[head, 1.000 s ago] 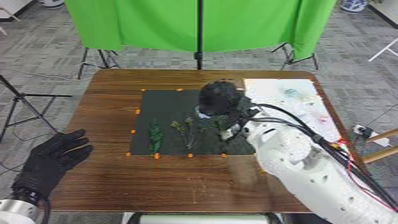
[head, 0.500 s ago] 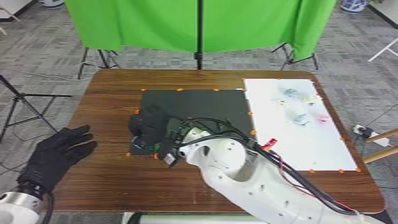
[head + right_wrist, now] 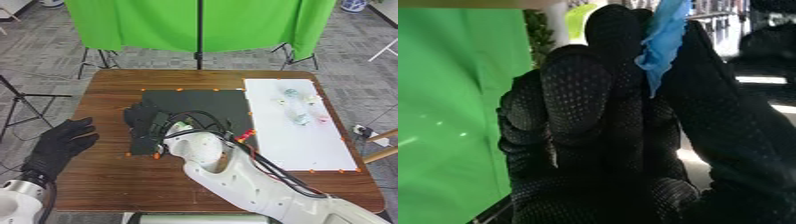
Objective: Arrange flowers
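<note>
One lt-blue, ragged-edged petal [image 3: 662, 45] pinched in R hand [image 3: 142, 117], L hand [image 3: 59, 146] open.

- Cut off by the right wrist view's top edge: blue petal-like piece [image 3: 664, 45]
- Partly hidden beneath right hand [image 3: 142, 120]: dark mat [image 3: 204, 102]
- Too small to tell: details of pale blooms [image 3: 300, 118]

Head view: bright, fairly even light is falling on the table [image 3: 102, 175]; the white sheet [image 3: 298, 145] is reflecting strongly. Right wrist view: glints are dotting the green backdrop [image 3: 451, 165]; deep shadow is darkening the foreground.
</note>
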